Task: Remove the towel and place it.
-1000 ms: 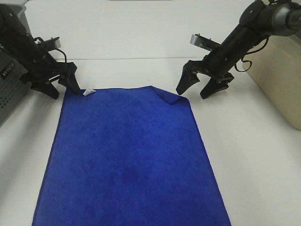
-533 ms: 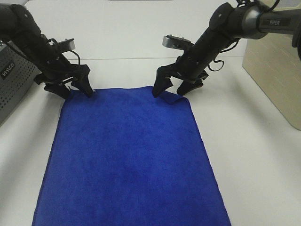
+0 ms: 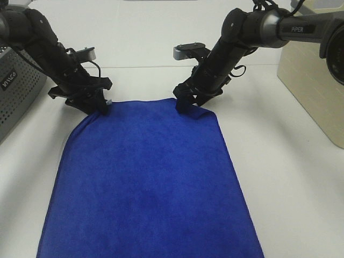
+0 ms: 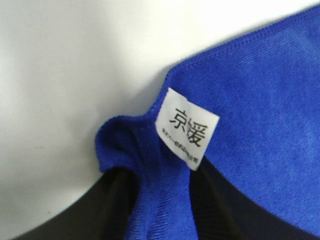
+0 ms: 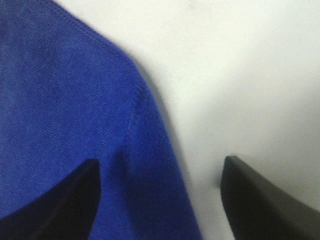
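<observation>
Exterior high showed the towel (image 3: 145, 183) spread flat on the table (image 3: 290, 161), not lifted. At its far corners the left gripper (image 3: 99, 109) pinched the tagged corner. The right gripper (image 3: 188, 106) straddled the other, jaws spread. Lifting and placing looked undone.

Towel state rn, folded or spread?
Spread: the towel lies flat and open on the table; only its far corners are bunched at the tools.

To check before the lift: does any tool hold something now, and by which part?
The left tool pinches the towel at its tagged corner. The right tool is open astride the edge, holding nothing.
</observation>
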